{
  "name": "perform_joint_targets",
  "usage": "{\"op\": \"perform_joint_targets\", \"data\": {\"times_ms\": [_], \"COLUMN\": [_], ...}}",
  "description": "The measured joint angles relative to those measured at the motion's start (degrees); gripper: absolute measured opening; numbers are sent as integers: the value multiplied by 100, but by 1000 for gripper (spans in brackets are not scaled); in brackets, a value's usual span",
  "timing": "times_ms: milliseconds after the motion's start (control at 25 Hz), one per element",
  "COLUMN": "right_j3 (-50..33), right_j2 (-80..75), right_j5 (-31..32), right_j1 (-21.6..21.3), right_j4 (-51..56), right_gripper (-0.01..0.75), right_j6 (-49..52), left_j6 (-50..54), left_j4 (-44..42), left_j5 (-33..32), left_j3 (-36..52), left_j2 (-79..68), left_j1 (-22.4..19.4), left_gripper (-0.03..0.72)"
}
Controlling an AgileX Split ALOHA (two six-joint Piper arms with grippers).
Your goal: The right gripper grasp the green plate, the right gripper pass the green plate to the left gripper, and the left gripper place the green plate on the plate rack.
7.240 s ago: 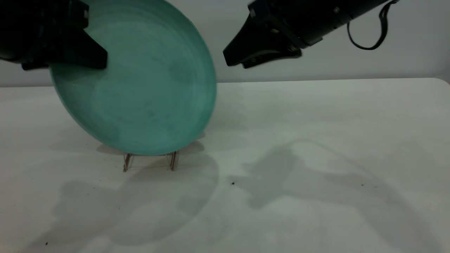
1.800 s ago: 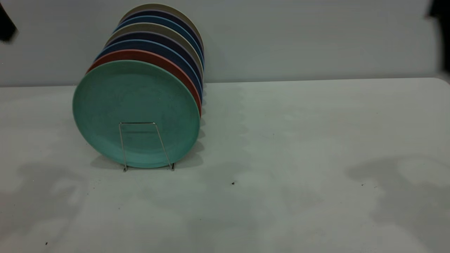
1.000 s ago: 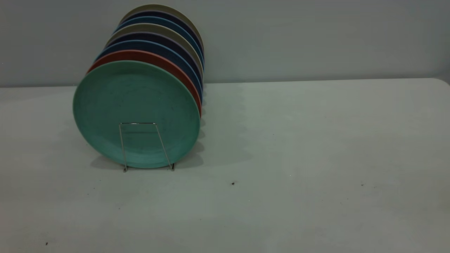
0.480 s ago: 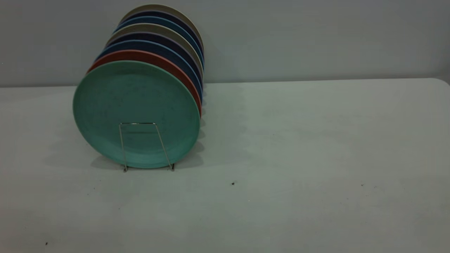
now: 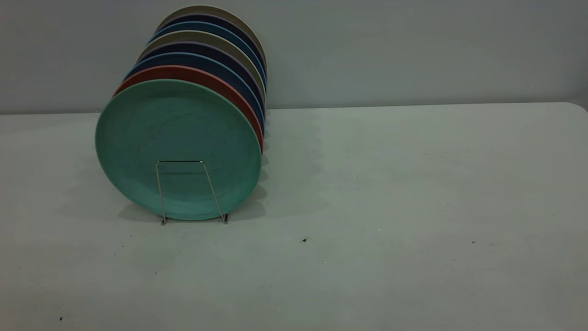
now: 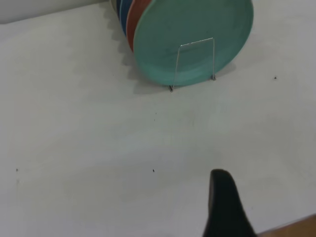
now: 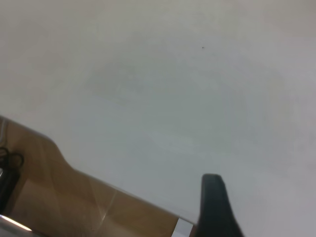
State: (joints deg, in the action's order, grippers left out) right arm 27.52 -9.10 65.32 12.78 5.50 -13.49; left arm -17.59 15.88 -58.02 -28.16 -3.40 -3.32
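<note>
The green plate (image 5: 178,138) stands on edge in the front slot of the plate rack (image 5: 179,161), leaning back against the plates behind it. Nothing holds it. The rack's wire loop crosses its lower face. The left wrist view also shows the green plate (image 6: 197,29) and the rack (image 6: 196,42), far off across the table. Neither arm appears in the exterior view. Only a black tip of my left gripper (image 6: 223,202) shows, above bare table. Only a black tip of my right gripper (image 7: 213,205) shows, near the table's edge.
Behind the green plate stand a salmon-red plate (image 5: 206,78), dark blue plates (image 5: 220,62) and beige ones, several in a row. The white table (image 5: 390,184) stretches right of the rack. Wooden floor (image 7: 74,197) shows past the table's edge.
The left gripper held the green plate above the rack; the plate now rests in the rack and both arms have left the exterior view. The plates and rack stayed still in the last second.
</note>
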Motion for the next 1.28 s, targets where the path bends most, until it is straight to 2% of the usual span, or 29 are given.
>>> {"op": "perform_joint_targets", "data": {"times_ms": [240, 400, 680, 1280], "right_j3": [0, 0, 0, 0], "right_j2": [0, 0, 0, 0], "right_j5": [0, 0, 0, 0], "right_j1": [0, 0, 0, 0], "right_j4": [0, 0, 0, 45], "right_gripper": [513, 513, 513, 513], "right_j6": [22, 46, 62, 112], "left_j6": [887, 1488, 1586, 1586], "left_j4": [-1006, -1523, -1498, -1487], "left_j5": [-561, -612, -656, -667], "left_j3": [-39, -17, 29, 29], "left_j2": [134, 134, 168, 191], "left_j1": [14, 153, 365, 370], "left_gripper": [484, 484, 484, 484]}}
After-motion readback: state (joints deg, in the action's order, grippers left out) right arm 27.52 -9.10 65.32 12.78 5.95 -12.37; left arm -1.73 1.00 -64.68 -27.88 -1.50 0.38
